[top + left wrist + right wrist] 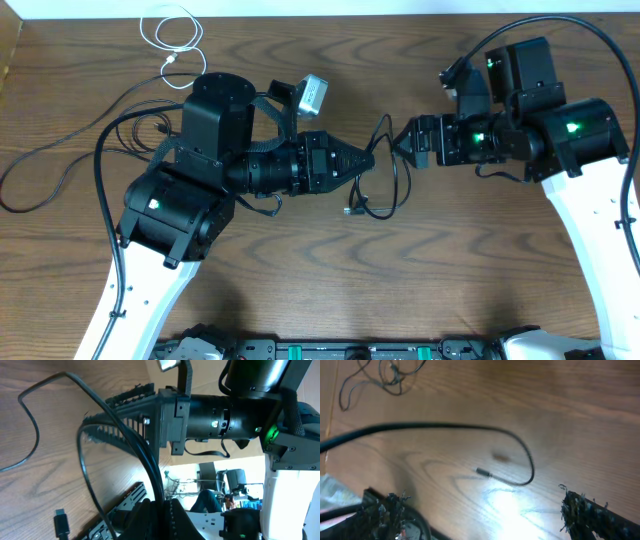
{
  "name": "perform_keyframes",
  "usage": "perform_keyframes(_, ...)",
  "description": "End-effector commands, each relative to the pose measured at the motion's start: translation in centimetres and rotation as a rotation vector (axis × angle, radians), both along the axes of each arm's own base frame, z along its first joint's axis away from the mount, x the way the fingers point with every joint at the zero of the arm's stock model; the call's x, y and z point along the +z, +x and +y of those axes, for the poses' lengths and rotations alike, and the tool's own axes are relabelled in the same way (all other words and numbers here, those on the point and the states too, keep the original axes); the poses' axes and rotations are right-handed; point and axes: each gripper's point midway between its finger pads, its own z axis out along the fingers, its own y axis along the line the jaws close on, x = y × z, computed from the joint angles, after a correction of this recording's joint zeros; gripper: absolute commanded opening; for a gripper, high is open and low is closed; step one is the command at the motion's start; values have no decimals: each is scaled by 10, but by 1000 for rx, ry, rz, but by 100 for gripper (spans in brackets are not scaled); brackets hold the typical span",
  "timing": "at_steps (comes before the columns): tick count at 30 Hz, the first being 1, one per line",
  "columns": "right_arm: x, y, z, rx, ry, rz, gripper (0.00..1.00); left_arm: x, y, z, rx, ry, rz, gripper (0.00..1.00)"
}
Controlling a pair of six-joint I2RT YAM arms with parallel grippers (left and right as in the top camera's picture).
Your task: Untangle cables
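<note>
L claw (368, 158) clenched on black cable (405, 188); R claw (403, 140) released, tips facing, just apart. Cable's slack loop hangs in the air beneath the gap, nearer R claw.

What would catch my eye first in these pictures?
In the middle of the wooden table, the left pincer is shut on a looping black cable, and the right pincer gapes open just opposite it. Toward the far left, a thin white cable lies coiled.
</note>
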Motion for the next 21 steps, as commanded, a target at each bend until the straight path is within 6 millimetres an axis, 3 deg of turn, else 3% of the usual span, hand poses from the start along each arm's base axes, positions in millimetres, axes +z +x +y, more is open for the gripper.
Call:
perform_keyframes(1,-3,-10,15,64,39,34,99,7,-5,-1,-18,-21,-7,7)
perform_keyframes(11,-7,-21,15,82,29,75,99,-2,14,7,109,32,9,7)
perform_keyframes(20,-8,-27,28,118,26,77,99,29,3,-6,11,-104,10,8)
perform_keyframes(21,-7,-28,30,125,27,72,95,29,3,-6,11,-104,11,7)
